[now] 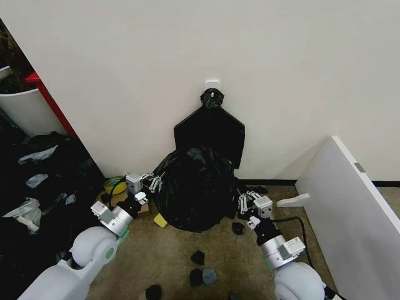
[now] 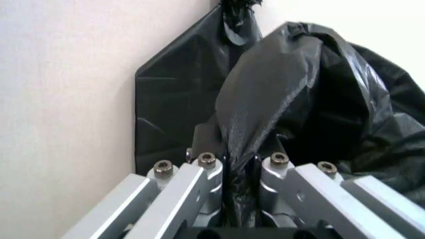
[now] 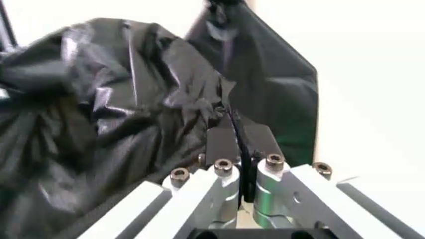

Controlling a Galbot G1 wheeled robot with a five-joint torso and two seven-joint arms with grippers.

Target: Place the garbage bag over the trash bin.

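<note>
At the far left, a white curved container with red edging is seen against the wall, with dark clutter piled on the floor in front of it. Nearer the middle, the left gripper is held at the left flank of the bag. In the left wrist view the jaws of this gripper are seen closed to a narrow gap on a fold of the bag, the film being pinched between them.

The bag is held up between the two grippers in the middle, close to the wall, billowed into a rounded, crinkled heap. Whether the bin is under it cannot be told. Behind the bag, a flat black bundle gathered at its top is hung from a hook on the wall.

At the bag's right flank the right gripper is placed. In the right wrist view its jaws are seen nearly closed on a thin edge of the bag.

Small black lumps are scattered on the carpet near the robot. At the right a white panel is seen slanting.
</note>
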